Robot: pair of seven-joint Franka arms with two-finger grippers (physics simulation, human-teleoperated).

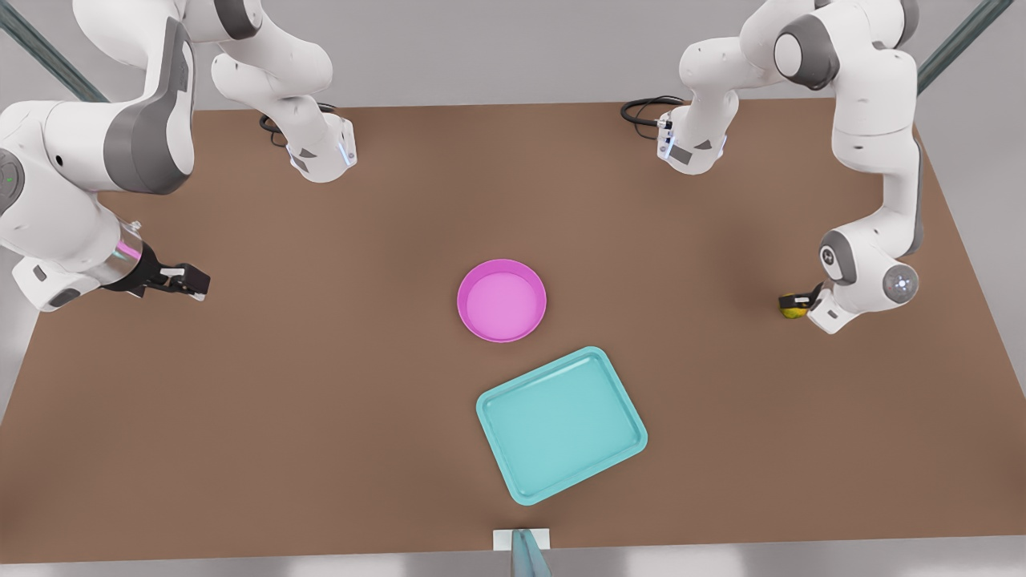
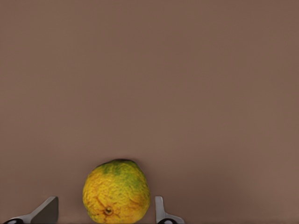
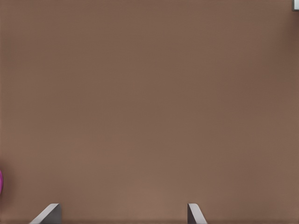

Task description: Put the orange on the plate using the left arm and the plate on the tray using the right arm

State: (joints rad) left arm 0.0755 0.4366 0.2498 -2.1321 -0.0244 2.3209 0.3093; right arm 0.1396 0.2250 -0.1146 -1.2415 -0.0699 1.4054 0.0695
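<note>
Left gripper [image 2: 103,212] hangs spread around the orange [image 2: 116,192], not clamped; right gripper [image 1: 183,280] waits, released, above the table [image 1: 337,385]; no writing readable.

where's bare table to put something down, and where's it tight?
Bare: the table between the right gripper and plate, and between tray and orange. Tight: the narrow gap between plate and tray, and around the orange, where the left gripper straddles it, fingers open.
</note>
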